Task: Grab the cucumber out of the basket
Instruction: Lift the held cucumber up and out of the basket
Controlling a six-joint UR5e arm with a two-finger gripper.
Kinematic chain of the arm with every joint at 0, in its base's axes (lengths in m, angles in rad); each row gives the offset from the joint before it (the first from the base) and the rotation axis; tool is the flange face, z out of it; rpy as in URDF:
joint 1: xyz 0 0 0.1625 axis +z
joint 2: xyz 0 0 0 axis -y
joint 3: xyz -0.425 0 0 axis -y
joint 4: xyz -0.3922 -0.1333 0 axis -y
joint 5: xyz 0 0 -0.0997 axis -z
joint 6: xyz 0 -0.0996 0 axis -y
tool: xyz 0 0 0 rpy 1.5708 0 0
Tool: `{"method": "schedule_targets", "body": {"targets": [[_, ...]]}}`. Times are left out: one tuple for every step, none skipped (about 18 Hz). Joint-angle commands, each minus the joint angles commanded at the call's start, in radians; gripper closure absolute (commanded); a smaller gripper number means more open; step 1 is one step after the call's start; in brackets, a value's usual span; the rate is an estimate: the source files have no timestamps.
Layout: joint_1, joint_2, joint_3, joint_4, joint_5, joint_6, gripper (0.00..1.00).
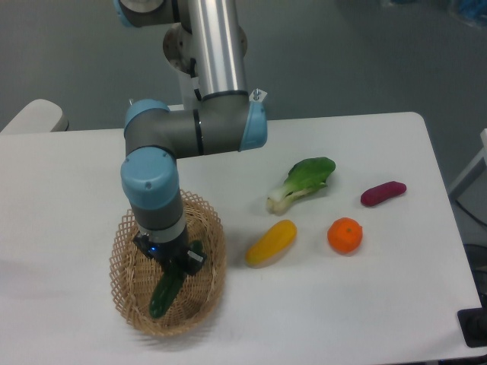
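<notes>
We see the cucumber (pixel 165 290) in the basket at the near left of the surface (pixel 380 304), its long axis running from the near left up toward the far right. The end effector (pixel 179 264) is over it near its middle. We judge the cucumber light, stiff and smooth-skinned, so likely a little slippery; a pinch across its narrow width, close to the middle of its length, would keep it from tipping, while a hold near the end may let the free end swing down. It should bear a firm squeeze without harm.

The wrist and its dark housing partly cover the fingers, so we cannot tell whether they are spread, closed, or already pinching the cucumber. The middle of the cucumber is hidden under the end effector, and we cannot make out whether there is contact. The basket's far rim is partly covered by the arm. Whether the cucumber rests flat on the woven floor is hard to make out
</notes>
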Motion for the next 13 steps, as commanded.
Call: {"method": "schedule_targets", "body": {"targets": [[0.015, 0.0, 0.02, -0.009, 0.0, 0.02, 0.76], [0.035, 0.003, 0.034, -0.018, -0.002, 0.041, 0.76], [0.055, 0.006, 0.042, -0.029, -0.008, 0.069, 0.76], [0.074, 0.012, 0.042, -0.043, -0.009, 0.104, 0.76], [0.094, 0.021, 0.042, -0.06, -0.011, 0.147, 0.76], [0.117, 0.029, 0.042, -0.077, -0.011, 0.187, 0.76], [0.14, 0.035, 0.043, -0.091, -0.011, 0.225, 0.76], [0.159, 0.038, 0.043, -0.1, -0.011, 0.259, 0.76], [0.178, 0.046, 0.043, -0.107, -0.011, 0.293, 0.76], [0.199, 0.049, 0.043, -0.115, -0.011, 0.327, 0.76], [0.218, 0.051, 0.043, -0.123, -0.011, 0.365, 0.76], [0.236, 0.054, 0.043, -0.127, -0.011, 0.405, 0.76], [0.255, 0.054, 0.043, -0.13, -0.011, 0.44, 0.76]]}}
